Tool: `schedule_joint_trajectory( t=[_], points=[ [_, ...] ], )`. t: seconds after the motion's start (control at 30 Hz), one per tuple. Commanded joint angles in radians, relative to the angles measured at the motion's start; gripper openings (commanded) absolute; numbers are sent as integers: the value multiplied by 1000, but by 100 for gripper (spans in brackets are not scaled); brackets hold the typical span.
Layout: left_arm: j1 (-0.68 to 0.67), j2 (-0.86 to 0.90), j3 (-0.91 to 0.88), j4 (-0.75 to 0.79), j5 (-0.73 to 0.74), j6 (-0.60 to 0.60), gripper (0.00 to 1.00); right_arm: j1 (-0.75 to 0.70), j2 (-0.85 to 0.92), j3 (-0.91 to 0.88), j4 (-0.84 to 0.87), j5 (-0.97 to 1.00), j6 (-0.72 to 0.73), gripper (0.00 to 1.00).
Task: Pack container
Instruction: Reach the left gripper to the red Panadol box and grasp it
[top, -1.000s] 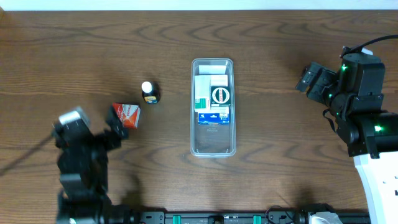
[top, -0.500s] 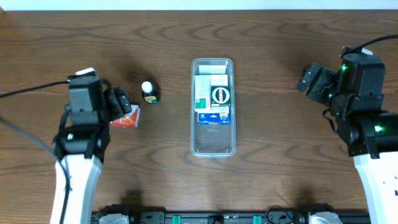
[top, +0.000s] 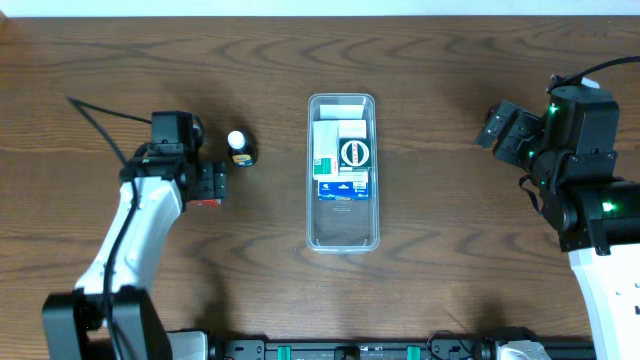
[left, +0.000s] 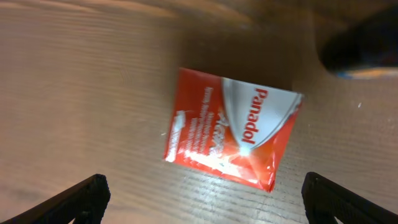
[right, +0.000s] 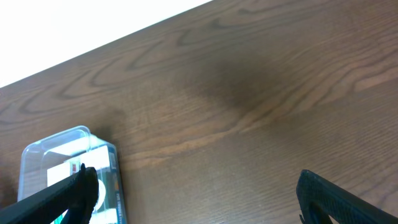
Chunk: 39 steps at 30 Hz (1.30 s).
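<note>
Container (top: 343, 228) position: centre of the table (top: 450, 270), its long axis running away from the robot. At left, the left gripper (left: 214, 202) hangs over a red Panadol box (left: 230, 134) lying flat, fingers spread wide and apart from it. A white-capped dark bottle (top: 239, 148) stands near. The clear tray holds small boxes (top: 342, 160) in its far half. The right gripper (right: 199, 199) is well to its right, fingers spread, empty.

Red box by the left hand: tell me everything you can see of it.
The red box is a small flat carton, glossy red with a silver-white swoosh and red Panadol lettering. It lies flat on the wooden table, askew. The open left hand hangs above it, fingers clear of it on either side.
</note>
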Motion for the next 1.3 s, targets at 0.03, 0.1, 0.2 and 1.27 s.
schedule_joint_trajectory(
  t=[0.03, 0.1, 0.2, 1.27],
  points=[
    [8, 66, 18, 17, 42, 102, 99, -12, 0, 2, 1, 3, 3, 99],
    [12, 87, 18, 36, 42, 102, 100, -12, 0, 2, 0, 3, 3, 99],
    [29, 113, 18, 75, 42, 102, 99, -12, 0, 2, -4, 3, 3, 99],
    [108, 142, 18, 95, 192, 78, 96, -12, 0, 2, -21, 3, 3, 100]
  ],
)
